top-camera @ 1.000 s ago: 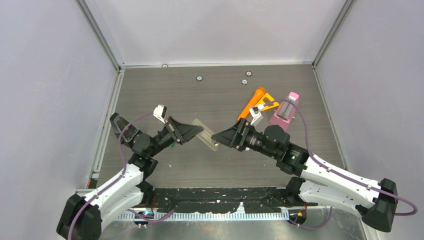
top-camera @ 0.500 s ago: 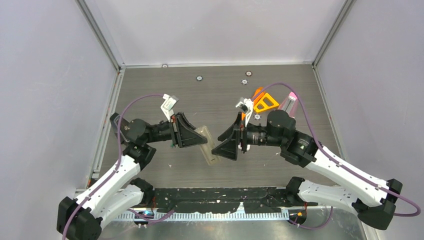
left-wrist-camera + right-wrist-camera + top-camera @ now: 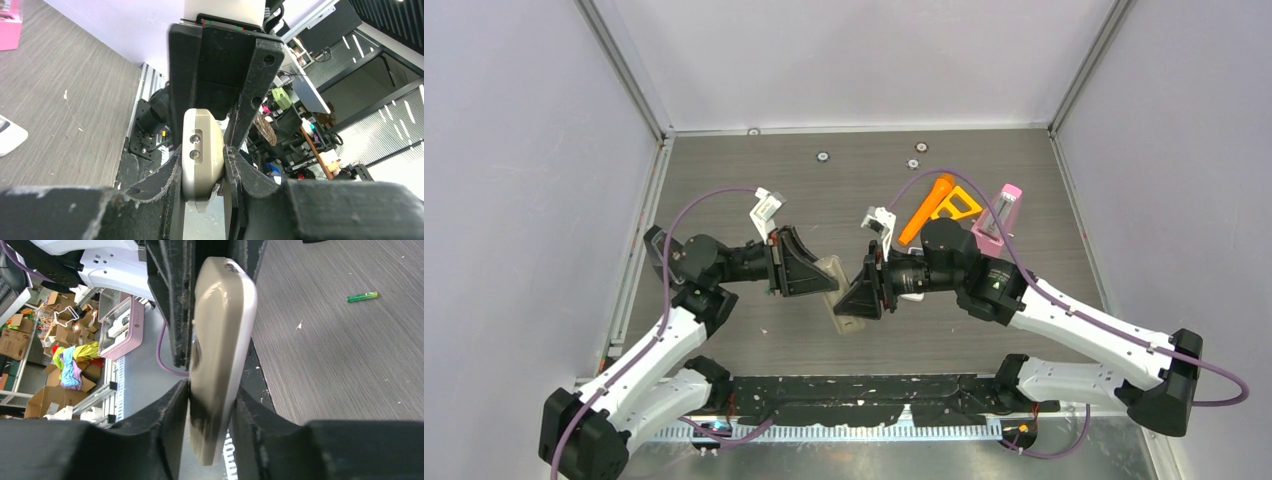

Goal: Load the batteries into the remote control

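The beige remote control [image 3: 833, 272] hangs above the table between the two arms. My left gripper [image 3: 826, 284] is shut on one end of it. In the left wrist view the remote [image 3: 201, 150] is pinched between both pads. My right gripper [image 3: 848, 303] faces the left one and has the opposite end; its fingers press both sides of the remote [image 3: 222, 330] in the right wrist view. A green battery [image 3: 363, 297] lies alone on the dark wood tabletop. The other batteries are out of view.
An orange tool [image 3: 929, 205] and an orange triangle frame [image 3: 959, 206] lie at the back right beside a pink box [image 3: 996, 220]. Small round fittings [image 3: 822, 156] sit near the back wall. White-grey walls enclose the table on three sides.
My right arm swung left and its jaws closed from wide open onto the remote's free end. My left gripper rose and turned a little with the remote, then held still.
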### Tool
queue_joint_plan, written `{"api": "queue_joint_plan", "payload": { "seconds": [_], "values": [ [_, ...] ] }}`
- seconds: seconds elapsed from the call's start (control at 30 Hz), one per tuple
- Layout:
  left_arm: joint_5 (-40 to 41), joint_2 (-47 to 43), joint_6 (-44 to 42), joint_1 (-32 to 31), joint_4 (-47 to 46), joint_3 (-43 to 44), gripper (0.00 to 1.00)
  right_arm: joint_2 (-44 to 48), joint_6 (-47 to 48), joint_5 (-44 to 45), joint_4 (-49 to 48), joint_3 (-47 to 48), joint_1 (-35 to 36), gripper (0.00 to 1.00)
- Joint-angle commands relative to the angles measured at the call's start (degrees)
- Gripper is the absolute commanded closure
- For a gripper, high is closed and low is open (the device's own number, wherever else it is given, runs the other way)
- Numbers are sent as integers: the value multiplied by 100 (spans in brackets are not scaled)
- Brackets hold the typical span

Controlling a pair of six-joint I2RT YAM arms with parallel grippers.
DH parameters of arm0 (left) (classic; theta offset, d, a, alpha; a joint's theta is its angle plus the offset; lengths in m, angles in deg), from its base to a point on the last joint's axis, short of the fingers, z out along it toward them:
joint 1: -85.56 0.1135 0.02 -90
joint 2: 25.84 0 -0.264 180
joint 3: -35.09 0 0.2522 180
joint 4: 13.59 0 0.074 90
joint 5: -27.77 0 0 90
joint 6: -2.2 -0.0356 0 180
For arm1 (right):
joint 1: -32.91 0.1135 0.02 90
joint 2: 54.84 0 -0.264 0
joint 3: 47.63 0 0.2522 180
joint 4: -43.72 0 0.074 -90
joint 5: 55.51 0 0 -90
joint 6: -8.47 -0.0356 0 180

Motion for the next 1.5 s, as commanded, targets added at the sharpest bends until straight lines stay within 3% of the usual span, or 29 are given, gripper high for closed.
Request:
{"api": "queue_joint_plan", "payload": {
  "seconds": [0.0,0.07,0.13,0.27,0.3,0.37,0.5,0.63,0.77,1.03,1.27,1.47],
  "values": [
    [82,-17,-91,-16,-134,240,91,-45,57,201,-132,336,30,68],
    [243,-54,-316,-16,203,251,77,-56,37,328,-76,356,30,77],
    [431,-98,-594,-8,632,300,57,-34,45,513,27,383,35,82],
    [1129,-197,-1461,9,2337,626,19,-15,116,976,329,488,33,86],
    [1453,-260,-1704,28,2867,737,3,-20,141,1073,401,512,30,86],
    [2404,-462,-2149,51,3843,899,0,-86,198,1458,685,619,5,87],
    [5162,-1059,-2512,80,5694,1182,0,-440,242,2452,1507,900,-260,88],
    [6067,-1555,-2629,80,6416,1257,0,-1291,391,3458,2038,1444,-779,87],
    [6261,-1883,-2650,85,6780,1266,0,-2951,566,4748,2374,2323,-1185,87],
    [6230,-2265,-2528,80,7216,1227,0,-5493,710,6230,2944,4387,-1479,87],
    [6231,-2353,-2441,82,7329,1111,0,-6822,926,7140,3647,5668,-1542,88],
    [6178,-2203,-2454,81,7385,1125,1,-7323,1035,7095,3758,6127,-1597,87]
  ]
}}
